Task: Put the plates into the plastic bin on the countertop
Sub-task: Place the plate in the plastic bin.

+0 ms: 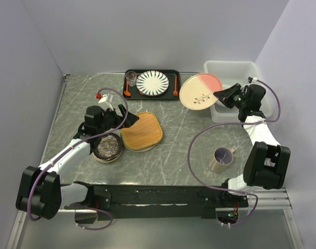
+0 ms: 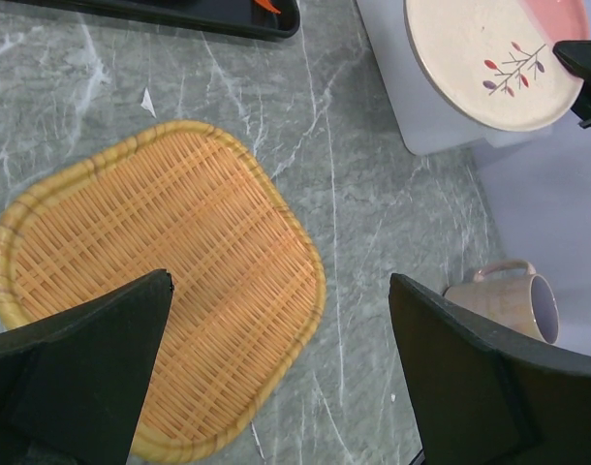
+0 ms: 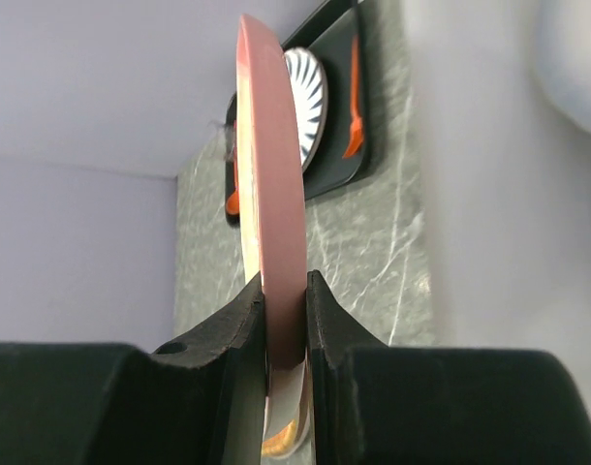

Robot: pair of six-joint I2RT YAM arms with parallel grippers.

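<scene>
Right gripper [image 3: 286, 310]: clamped on the rim of the sprig plate, one finger on each face.
Sprig plate [image 1: 199, 91]: round, with a cream face, a pink segment on one side and a small dark-red leaf sprig. It is held tilted, clear of the countertop [image 1: 178, 140], at the left edge of the plastic bin.
Plastic bin [image 1: 230, 66]: white translucent tub, far right corner.
Left gripper [image 2: 281, 291]: jaws spread wide, grasping nothing, above the woven plate.
Woven plate [image 1: 142, 131]: tan, squarish with rounded corners, lying flat.
Dark patterned plate [image 1: 107, 147]: round, just left of the woven plate.

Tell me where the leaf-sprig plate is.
Top view, far right: the leaf-sprig plate is held in the right pincer, overlapping the left edge of the plastic bin, right of the black tray.
</scene>
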